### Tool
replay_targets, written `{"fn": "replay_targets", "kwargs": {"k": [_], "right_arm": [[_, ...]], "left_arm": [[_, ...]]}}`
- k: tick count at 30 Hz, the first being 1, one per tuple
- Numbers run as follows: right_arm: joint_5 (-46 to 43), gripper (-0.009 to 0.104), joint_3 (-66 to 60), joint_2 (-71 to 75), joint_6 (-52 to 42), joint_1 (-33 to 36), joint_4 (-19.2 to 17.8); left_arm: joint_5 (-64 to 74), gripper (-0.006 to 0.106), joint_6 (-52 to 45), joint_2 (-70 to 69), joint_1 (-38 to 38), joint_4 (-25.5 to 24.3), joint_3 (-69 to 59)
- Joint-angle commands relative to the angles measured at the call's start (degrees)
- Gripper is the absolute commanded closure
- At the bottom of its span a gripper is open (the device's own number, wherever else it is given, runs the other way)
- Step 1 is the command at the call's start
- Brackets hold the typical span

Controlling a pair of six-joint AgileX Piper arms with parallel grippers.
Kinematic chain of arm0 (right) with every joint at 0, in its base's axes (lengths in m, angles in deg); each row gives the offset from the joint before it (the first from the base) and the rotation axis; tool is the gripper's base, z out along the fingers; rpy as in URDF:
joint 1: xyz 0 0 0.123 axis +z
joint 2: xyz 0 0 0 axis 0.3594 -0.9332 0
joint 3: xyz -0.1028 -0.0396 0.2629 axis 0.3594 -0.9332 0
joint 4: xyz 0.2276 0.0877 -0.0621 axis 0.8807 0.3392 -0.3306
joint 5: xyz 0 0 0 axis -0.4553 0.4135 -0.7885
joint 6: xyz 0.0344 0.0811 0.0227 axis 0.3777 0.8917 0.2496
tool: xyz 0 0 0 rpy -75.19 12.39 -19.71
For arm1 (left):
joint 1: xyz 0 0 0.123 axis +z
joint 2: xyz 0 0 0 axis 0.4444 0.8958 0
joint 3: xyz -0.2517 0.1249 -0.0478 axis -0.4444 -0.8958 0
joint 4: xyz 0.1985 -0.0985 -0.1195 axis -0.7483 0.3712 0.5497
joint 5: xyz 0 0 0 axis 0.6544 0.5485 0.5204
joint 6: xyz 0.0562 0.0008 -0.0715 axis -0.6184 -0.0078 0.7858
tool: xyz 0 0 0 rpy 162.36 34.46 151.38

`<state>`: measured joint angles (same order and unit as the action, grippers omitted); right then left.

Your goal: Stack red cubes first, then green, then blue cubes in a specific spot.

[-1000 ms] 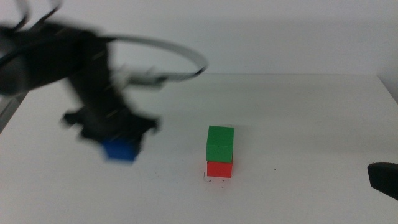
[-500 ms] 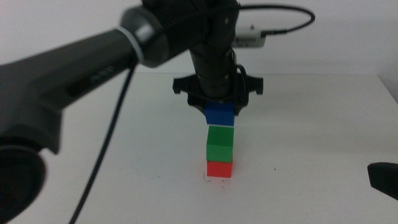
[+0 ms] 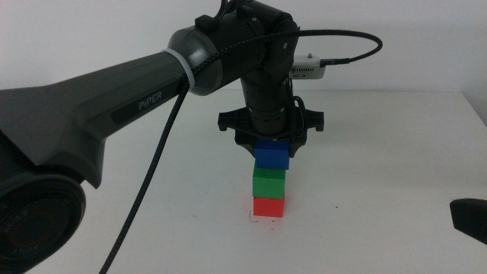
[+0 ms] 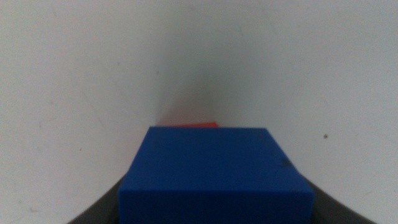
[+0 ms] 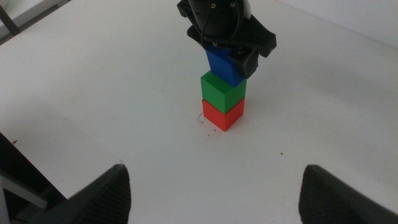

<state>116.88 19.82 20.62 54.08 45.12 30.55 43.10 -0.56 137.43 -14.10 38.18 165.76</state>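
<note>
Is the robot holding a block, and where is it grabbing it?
Yes. The left gripper holds the blue cube by its upper sides. The right gripper holds nothing.

Dark grey glossy left arm (image 3: pixel 114 99) — white "PiPER" lettering, pale ring at joint, braided black cable (image 3: pixel 152 175), small white box (image 3: pixel 308 70) — black gripper housing.

A white table (image 3: pixel 396 152) meets a pale wall (image 3: pixel 426 46) behind it.

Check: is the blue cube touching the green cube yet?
Touching. In the right wrist view the blue cube, held by the left gripper, sits on the green cube with no gap; the middle view agrees.
</note>
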Motion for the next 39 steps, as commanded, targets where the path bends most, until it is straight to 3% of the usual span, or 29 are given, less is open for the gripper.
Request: {"fn": "replay_targets", "kwargs": {"k": [1,10,20,39], "right_arm": [[-0.40,0.002,-0.11,0.22,0.02,0.25,-0.43],[-0.40,0.002,-0.11,0.22,0.02,0.25,-0.43],[-0.40,0.002,-0.11,0.22,0.02,0.25,-0.43],[-0.40,0.002,-0.11,0.22,0.02,0.25,-0.43]], "left_arm": [[-0.02,0.102,0.49,-0.16,-0.12,0.80,0.11],[-0.02,0.102,1.60,-7.37,-0.12,-0.88,-4.32],[-0.02,0.102,1.78,-5.32,-0.12,-1.72,-4.76],[-0.89,0.102,1.17,-3.79,-0.12,1.47,-4.76]]}}
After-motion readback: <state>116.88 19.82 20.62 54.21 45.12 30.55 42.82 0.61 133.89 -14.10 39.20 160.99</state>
